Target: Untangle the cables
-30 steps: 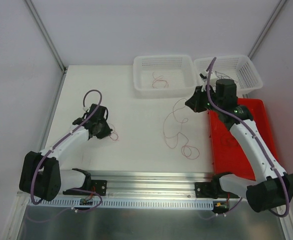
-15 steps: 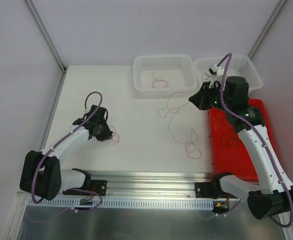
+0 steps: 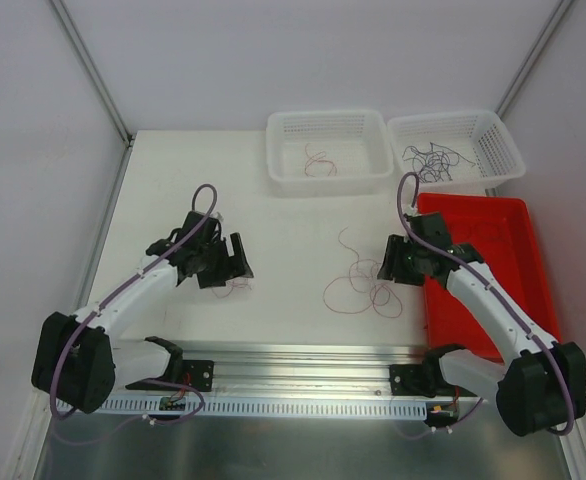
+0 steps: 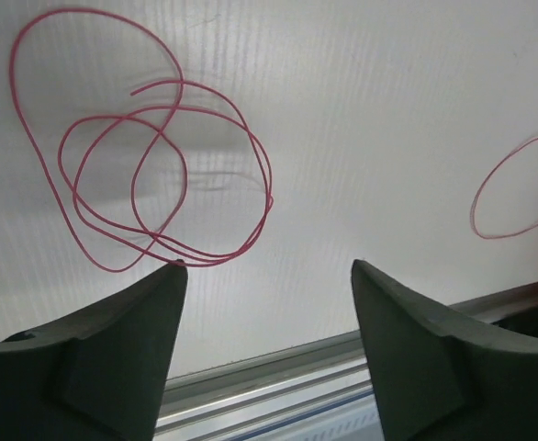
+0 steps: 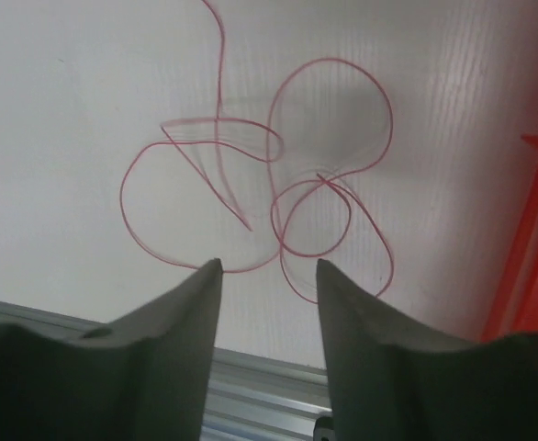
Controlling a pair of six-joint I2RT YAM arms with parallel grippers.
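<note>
Two red cables lie loose on the white table. A small coil (image 3: pixel 237 288) (image 4: pixel 159 179) rests just beyond my left gripper (image 3: pixel 227 270) (image 4: pixel 267 266), which is open and holds nothing. A longer red cable (image 3: pixel 358 290) (image 5: pixel 315 184) sprawls in loops in front of my right gripper (image 3: pixel 391 270) (image 5: pixel 269 263), whose jaws are apart and also hold nothing. Both grippers hover low over the table, close to their cables. In the left wrist view a loop of the longer cable (image 4: pixel 508 197) shows at the right edge.
A white basket (image 3: pixel 283 170) at the back holds one red wire (image 3: pixel 318 160). The basket to its right (image 3: pixel 503 150) holds several black wires (image 3: pixel 431 157). A red tray (image 3: pixel 483 225) lies right of my right gripper. An aluminium rail (image 3: pixel 303 355) runs along the near edge.
Both grippers have opened. The right arm came down from near the baskets to the table and the long red cable dropped into a heap. The left gripper let go of the small coil.
</note>
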